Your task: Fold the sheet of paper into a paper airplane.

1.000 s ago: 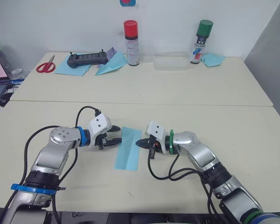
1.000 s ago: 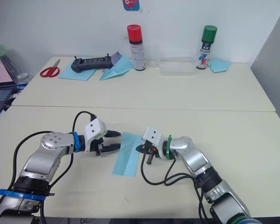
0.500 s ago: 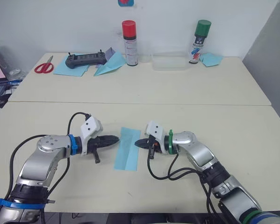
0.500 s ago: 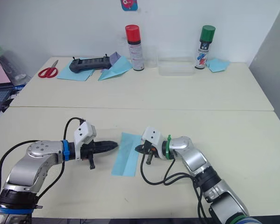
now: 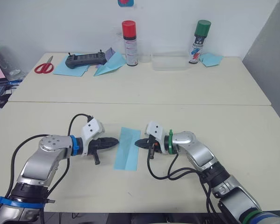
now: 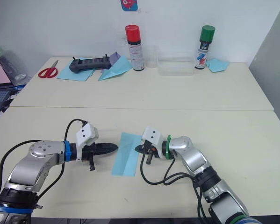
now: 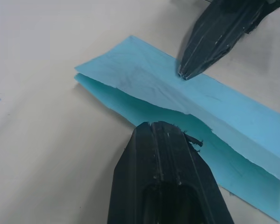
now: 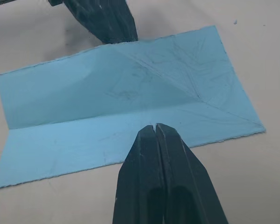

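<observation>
Two grippers meet over one sheet of paper (image 5: 127,148), which lies folded into a long strip on the near table (image 5: 252,140), between the arms. The left gripper (image 5: 115,141) has its fingers pressed together, its tip at the paper's left edge. The right gripper (image 5: 138,143) is also pressed together, its tip on the opposite edge.

From the head views the paper looks like a flat blue strip. The left wrist view shows more: the sheet of paper (image 7: 186,107) is doubled, its upper layer lifted a little off the lower along the edge by the left gripper (image 7: 165,135). The right wrist view shows faint diagonal creases across the upper layer (image 8: 130,88) and a lengthwise crease along it.

On the far table (image 5: 224,88) stand two spray cans, one red-capped (image 5: 130,43), one green-capped (image 5: 197,42), with one clear tray (image 5: 169,61) between them. One pair of red scissors (image 5: 44,66), one black controller (image 5: 86,59) on blue sheets, and one blue dart-shaped plane (image 5: 111,64) lie at the left.
</observation>
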`<state>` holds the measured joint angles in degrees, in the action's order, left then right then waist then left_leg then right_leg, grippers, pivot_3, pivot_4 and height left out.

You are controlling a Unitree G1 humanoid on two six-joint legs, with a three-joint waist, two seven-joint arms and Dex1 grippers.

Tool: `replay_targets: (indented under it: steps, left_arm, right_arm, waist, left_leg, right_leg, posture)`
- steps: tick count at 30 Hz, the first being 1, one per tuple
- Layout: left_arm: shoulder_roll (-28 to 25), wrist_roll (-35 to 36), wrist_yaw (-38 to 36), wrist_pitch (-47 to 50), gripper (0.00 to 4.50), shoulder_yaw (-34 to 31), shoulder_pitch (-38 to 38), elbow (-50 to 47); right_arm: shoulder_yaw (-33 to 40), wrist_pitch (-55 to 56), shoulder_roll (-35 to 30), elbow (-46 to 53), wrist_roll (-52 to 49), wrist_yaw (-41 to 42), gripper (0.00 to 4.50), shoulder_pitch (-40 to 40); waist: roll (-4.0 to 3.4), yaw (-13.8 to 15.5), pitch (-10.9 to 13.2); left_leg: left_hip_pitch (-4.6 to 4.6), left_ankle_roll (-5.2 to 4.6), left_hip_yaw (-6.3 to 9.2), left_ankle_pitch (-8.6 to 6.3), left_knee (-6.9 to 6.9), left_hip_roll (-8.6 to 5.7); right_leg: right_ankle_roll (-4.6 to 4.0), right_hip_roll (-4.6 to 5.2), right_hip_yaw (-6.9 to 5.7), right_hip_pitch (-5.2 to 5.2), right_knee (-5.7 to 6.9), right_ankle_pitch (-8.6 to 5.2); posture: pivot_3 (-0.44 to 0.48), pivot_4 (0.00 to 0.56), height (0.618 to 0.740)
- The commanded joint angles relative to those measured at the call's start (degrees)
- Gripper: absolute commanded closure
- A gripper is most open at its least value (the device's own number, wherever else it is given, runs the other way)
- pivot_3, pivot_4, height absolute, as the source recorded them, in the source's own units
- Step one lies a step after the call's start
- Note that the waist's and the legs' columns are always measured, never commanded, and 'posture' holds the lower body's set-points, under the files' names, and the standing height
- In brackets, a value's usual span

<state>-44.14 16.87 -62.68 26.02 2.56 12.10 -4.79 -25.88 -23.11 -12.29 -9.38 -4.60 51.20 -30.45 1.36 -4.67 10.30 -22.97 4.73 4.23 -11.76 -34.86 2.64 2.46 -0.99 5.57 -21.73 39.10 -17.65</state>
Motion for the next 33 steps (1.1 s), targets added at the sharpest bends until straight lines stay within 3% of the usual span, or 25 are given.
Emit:
replay_targets:
  steps: [1,6,16,19,29,33]
  left_arm:
    - [1.4,-0.2,0.3,-0.8,4.48,1.2,3.2,0.3]
    - [4.3,0.5,1.1,-0.3,4.48,2.1,6.9,1.0]
    - [4.4,0.7,0.1,0.0,4.48,2.9,7.2,0.9]
    - [4.6,0.6,0.2,-0.5,4.50,3.5,7.3,1.2]
    - [4.6,-0.2,-0.2,-2.4,4.50,4.3,7.6,2.5]
    - [5.1,-0.3,-0.1,-3.1,4.50,4.5,7.6,2.4]
  right_arm:
    - [-0.7,-1.8,0.2,-1.1,0.6,0.1,4.50,0.5]
    - [-0.3,-2.4,0.5,-1.3,0.4,0.2,4.50,0.0]
    - [1.0,-3.4,0.9,-1.3,0.2,-0.6,4.50,-0.2]
    - [3.8,-9.1,0.8,1.8,-3.1,-0.2,3.93,-0.4]
    - [11.4,-26.0,-2.6,10.4,-10.9,-2.5,0.51,-1.8]
    - [21.2,-46.5,3.6,13.2,-21.3,-7.2,0.51,-5.8]
  waist:
    - [0.00,0.0,0.0]
    - [0.01,0.0,0.0]
    - [0.01,-0.2,0.0]
    - [0.01,-0.1,0.0]
    - [0.02,0.5,0.0]
    - [0.00,0.5,0.1]
  left_leg:
    - [0.00,0.00,0.01,0.00,0.00,0.00]
    - [-0.01,0.00,0.01,0.00,-0.02,0.00]
    - [0.00,0.00,0.02,0.00,-0.01,0.00]
    - [0.00,0.00,0.02,0.00,-0.03,0.00]
    - [-0.06,0.00,0.03,0.00,-0.03,-0.05]
    - [-0.10,0.00,0.04,0.00,-0.02,-0.03]
  right_leg:
    - [0.00,0.00,-0.02,0.00,0.00,0.00]
    - [0.00,-0.01,-0.01,0.01,0.01,0.01]
    - [0.00,-0.02,-0.01,0.01,0.02,0.01]
    - [0.01,-0.02,-0.01,0.01,0.03,0.01]
    - [0.01,0.02,-0.02,-0.01,0.00,0.01]
    - [-0.01,0.01,-0.02,-0.06,0.04,0.02]
  posture:
    - [0.000,0.150,0.740]
    - [0.000,0.150,0.740]
    - [0.000,0.150,0.740]
    - [0.000,0.150,0.740]
    - [0.000,0.150,0.740]
    - [0.000,0.150,0.740]
